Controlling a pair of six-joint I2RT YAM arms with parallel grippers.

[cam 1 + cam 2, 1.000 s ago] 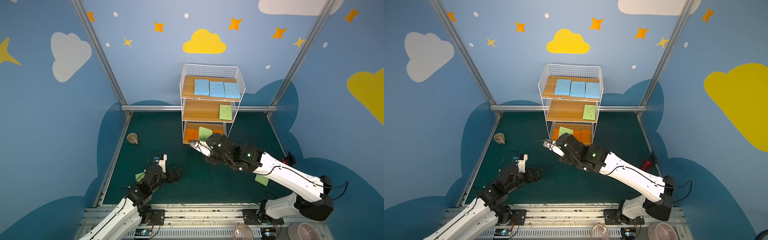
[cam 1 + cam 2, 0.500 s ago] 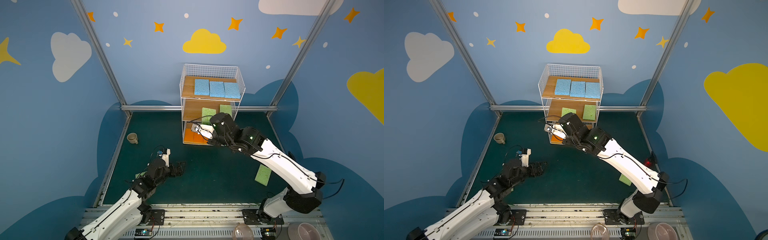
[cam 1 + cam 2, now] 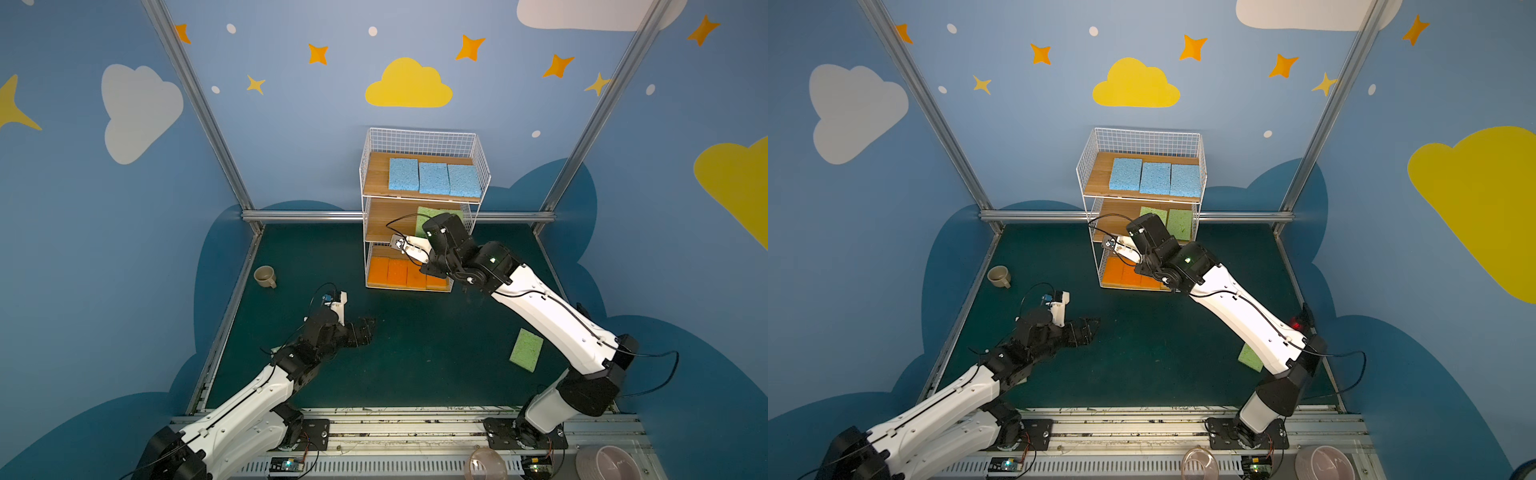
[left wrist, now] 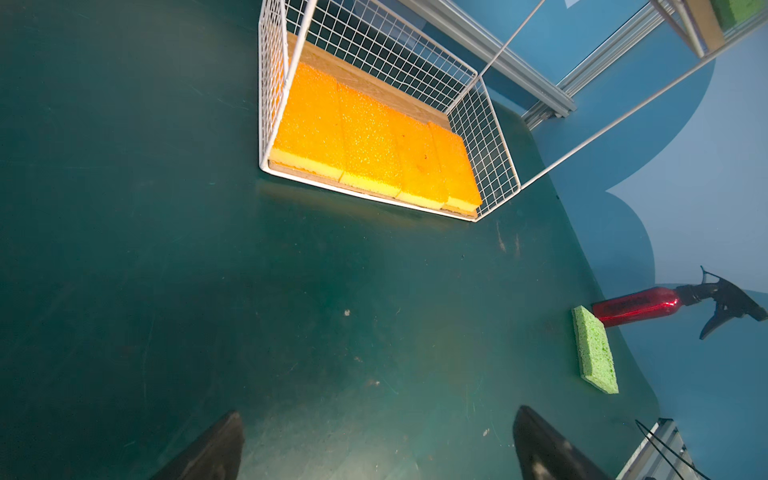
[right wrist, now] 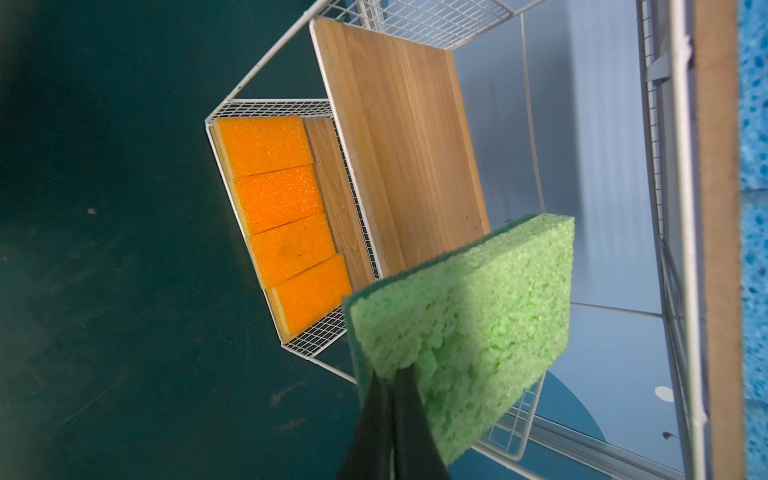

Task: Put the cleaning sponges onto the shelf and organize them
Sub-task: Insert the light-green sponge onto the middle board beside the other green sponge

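A green sponge (image 5: 461, 316) is gripped at one corner by the clenched right jaws, its long axis pointed into the shelf (image 3: 419, 137) at 12 o'clock. Bare middle board (image 5: 407, 145) is seen at its 9 o'clock. A red spray bottle (image 4: 636, 305) is shown plainly in the left wrist view alone, beside the loose green sponge (image 3: 526, 349) at 4 o'clock. The left jaws are spread, empty.

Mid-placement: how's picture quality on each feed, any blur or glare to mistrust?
Right wrist view: the held light green porous sponge goes soft near the right gripper's fingers; the rectangular orange sponges behind are crisp. Left wrist view: orange sponges glare bright, the left gripper's fingers blur. In both top views: evenly lit, sharp.
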